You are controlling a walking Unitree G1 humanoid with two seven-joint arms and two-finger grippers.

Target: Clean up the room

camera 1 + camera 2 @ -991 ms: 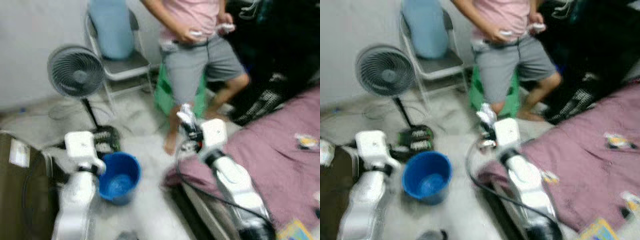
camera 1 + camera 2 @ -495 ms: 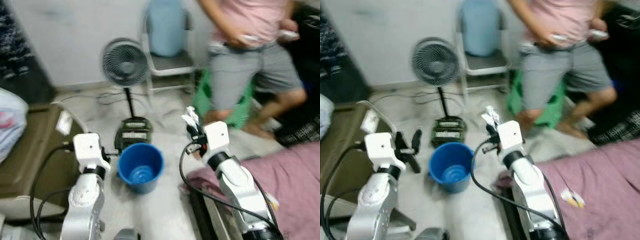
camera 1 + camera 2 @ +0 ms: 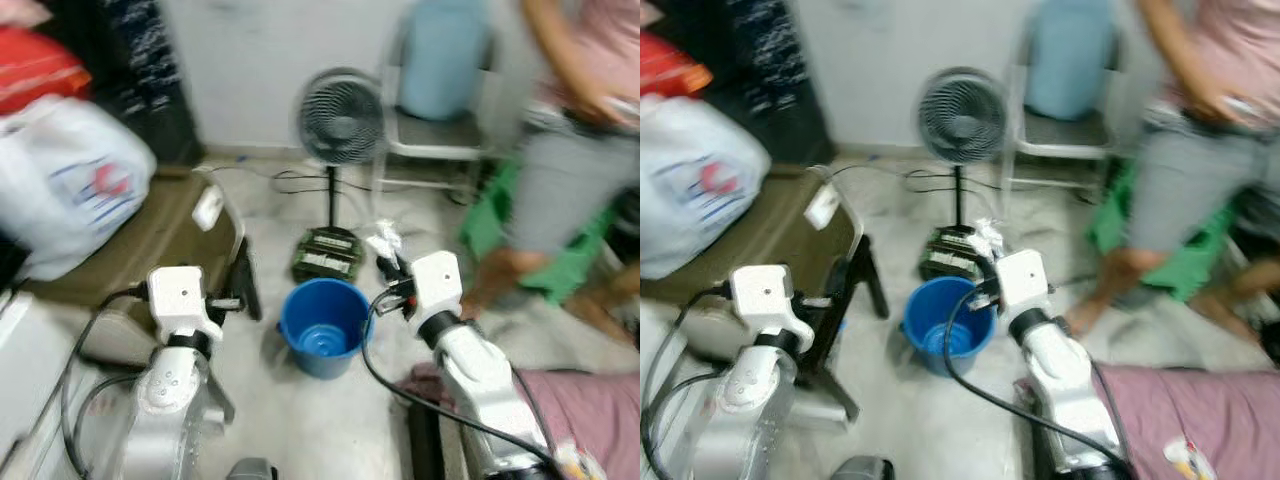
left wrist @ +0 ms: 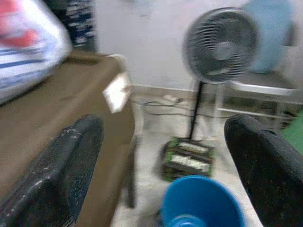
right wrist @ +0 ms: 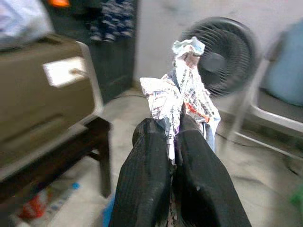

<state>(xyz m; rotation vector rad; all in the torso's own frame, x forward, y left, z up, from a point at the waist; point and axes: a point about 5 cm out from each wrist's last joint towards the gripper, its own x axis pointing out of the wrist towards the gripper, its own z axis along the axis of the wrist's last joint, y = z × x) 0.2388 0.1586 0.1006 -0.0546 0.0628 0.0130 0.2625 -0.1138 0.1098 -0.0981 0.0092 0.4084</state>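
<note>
A blue bucket (image 3: 322, 328) stands on the pale floor between my two arms. My right gripper (image 5: 173, 127) is shut on a crumpled printed wrapper (image 5: 182, 92), which sticks up past the fingertips. In the left eye view that wrapper (image 3: 383, 240) hangs just above and behind the bucket's right rim. My left gripper (image 4: 163, 125) is open with its fingers wide apart and nothing between them; it is held to the left of the bucket (image 4: 201, 203), next to the brown table.
A standing fan (image 3: 340, 115) and its base box (image 3: 327, 252) are behind the bucket. A chair with a blue cushion (image 3: 440, 60) stands by the wall. A person (image 3: 575, 150) stands at the right by a green stool (image 3: 495, 215). A brown table (image 3: 150, 240) holds a white bag (image 3: 70, 180). Purple bedding (image 3: 590, 420) lies at the near right.
The camera has swung left, so the bed and person slid right and the table and white bag came into view. My right gripper still holds the wrapper, now nearer the bucket's rim.
</note>
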